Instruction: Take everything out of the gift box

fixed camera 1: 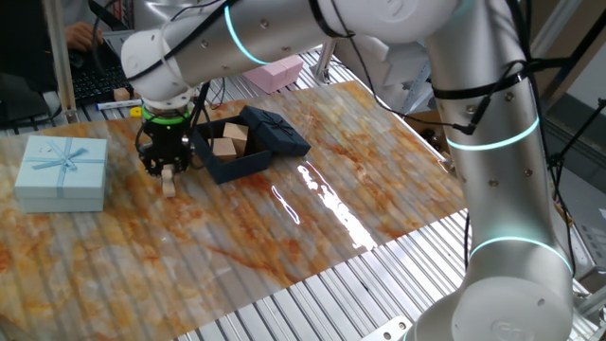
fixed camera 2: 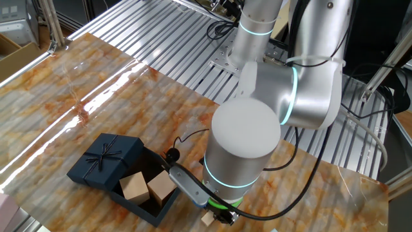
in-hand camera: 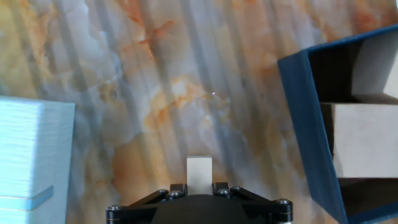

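The navy gift box (fixed camera 1: 220, 169) sits open on the marbled table, its bowed lid (fixed camera 1: 275, 133) leaning on its far side. Two pale wooden blocks (fixed camera 1: 229, 142) lie inside; they also show in the other fixed view (fixed camera 2: 147, 187) and partly in the hand view (in-hand camera: 364, 140). My gripper (fixed camera 1: 167, 176) is just left of the box, low over the table. It is shut on a small thin wooden slab (in-hand camera: 199, 172), which sticks out below the fingers (fixed camera 1: 169, 186). In the other fixed view the gripper (fixed camera 2: 219, 216) is mostly hidden under the arm.
A light blue ribboned box (fixed camera 1: 62, 170) stands left of the gripper, close by in the hand view (in-hand camera: 31, 149). A pink box (fixed camera 1: 279, 71) lies at the back. The marbled sheet ends at bare metal slats (fixed camera 1: 312, 303) at the front.
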Controlling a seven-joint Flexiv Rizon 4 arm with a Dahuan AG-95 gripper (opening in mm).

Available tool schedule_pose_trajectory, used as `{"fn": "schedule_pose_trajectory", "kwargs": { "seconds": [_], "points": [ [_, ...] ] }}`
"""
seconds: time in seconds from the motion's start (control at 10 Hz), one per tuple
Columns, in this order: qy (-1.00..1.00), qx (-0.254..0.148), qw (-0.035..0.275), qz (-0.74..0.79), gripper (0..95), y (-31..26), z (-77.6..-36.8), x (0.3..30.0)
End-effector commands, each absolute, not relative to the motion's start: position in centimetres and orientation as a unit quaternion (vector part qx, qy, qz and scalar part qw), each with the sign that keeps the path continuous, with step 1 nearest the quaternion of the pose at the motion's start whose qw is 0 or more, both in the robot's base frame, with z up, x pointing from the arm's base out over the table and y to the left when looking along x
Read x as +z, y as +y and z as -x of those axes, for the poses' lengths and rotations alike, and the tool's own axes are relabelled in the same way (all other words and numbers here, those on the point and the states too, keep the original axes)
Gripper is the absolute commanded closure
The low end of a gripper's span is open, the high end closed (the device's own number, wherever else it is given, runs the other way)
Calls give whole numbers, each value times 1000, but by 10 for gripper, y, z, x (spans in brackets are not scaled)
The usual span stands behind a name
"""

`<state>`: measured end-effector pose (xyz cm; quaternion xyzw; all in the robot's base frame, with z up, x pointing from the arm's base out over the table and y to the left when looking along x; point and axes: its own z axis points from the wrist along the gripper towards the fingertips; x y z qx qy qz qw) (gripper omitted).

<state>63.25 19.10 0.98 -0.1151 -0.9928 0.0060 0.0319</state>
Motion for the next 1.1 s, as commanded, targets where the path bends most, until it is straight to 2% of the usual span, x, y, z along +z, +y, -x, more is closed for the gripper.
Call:
{"fn": "schedule_pose_trajectory", "kwargs": {
  "seconds": [0.1,0.2,0.4,1.1],
  "points": [
    [-991,5,35,128,760,191,-632,7],
    [-989,3,36,140,380,191,-632,7],
    [-988,1,38,150,0,191,-632,7],
    [-982,-2,42,185,0,184,-624,15]
  ]
}}
